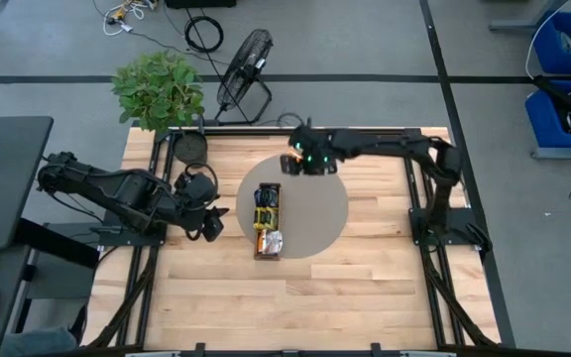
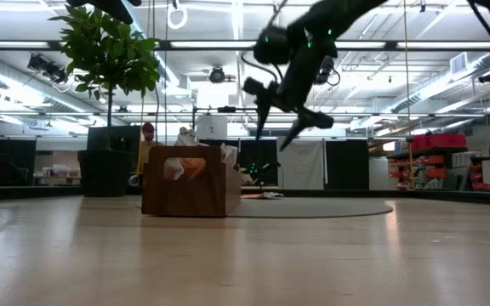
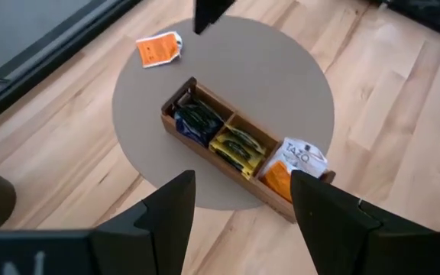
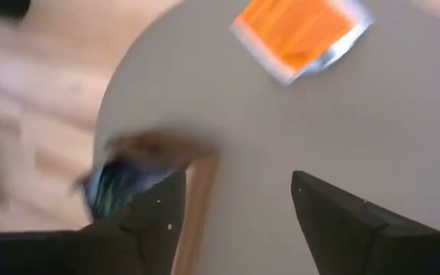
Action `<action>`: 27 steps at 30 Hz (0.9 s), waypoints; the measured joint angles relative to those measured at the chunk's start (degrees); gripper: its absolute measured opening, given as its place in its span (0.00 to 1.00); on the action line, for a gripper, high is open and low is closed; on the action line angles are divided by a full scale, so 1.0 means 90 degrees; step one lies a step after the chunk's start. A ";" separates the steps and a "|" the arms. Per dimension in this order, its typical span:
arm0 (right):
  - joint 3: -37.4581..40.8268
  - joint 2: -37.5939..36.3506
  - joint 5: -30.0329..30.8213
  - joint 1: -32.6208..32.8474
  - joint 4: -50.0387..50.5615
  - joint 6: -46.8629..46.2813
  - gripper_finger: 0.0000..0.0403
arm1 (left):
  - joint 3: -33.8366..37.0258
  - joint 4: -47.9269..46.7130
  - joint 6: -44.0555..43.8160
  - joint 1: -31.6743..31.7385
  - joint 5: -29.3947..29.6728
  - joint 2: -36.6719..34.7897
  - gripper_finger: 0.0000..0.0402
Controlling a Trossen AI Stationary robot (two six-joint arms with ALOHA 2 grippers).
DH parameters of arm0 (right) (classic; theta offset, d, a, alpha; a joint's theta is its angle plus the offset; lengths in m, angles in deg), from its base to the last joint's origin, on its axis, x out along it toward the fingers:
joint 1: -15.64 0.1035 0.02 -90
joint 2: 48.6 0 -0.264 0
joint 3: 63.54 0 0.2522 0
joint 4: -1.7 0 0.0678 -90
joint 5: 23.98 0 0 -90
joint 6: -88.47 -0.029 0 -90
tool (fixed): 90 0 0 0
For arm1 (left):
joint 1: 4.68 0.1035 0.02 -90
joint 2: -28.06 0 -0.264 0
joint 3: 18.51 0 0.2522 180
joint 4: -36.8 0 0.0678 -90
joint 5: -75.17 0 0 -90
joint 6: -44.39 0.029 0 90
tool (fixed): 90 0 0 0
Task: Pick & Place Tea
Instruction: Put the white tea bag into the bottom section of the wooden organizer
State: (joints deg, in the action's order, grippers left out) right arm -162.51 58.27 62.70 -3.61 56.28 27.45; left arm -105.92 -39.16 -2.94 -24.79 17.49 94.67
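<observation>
I see an orange sachet lying loose near the round mat's edge; right pincer hovers wide above, left pincer wide, empty; the tray runs lengthwise away from me.

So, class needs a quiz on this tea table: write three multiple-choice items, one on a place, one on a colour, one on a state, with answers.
1. Where does the loose sachet lie?
A. On the round mat, outside the tray
B. Inside the tray
C. On the bare wood by the left arm

2. What colour are the sachets in the tray's middle compartment?
A. Orange
B. Yellow-green
C. Dark blue

3. How is the right gripper?
A. Shut on a sachet
B. Open, holding nothing
C. Shut, empty

Answers: 1 A, it lies flat on the mat, apart from the tray. 2 B, yellow-green packets sit between the dark and orange ones. 3 B, its fingers stand apart above the mat with nothing between them.
</observation>
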 joint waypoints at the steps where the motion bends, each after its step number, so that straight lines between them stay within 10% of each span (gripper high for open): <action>1: 0.0000 0.0055 -0.0069 -0.0165 -0.0005 0.0000 0.61 | 0.0000 0.0014 -0.0002 0.0004 0.0036 0.0000 0.55; 21: 0.0005 0.1246 -0.2149 -0.1465 -0.0832 0.0379 0.66 | 0.0000 0.0690 -0.0335 0.0006 0.0584 0.0002 0.55; 27: -0.0133 0.0750 -0.2668 -0.1391 -0.0848 0.2607 0.66 | 0.0000 0.0697 -0.0373 0.0010 0.0744 0.0002 0.55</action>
State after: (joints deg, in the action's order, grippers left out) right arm -163.71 65.02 38.69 -16.12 48.65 50.91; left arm -105.92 -32.89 -6.29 -24.70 24.19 94.69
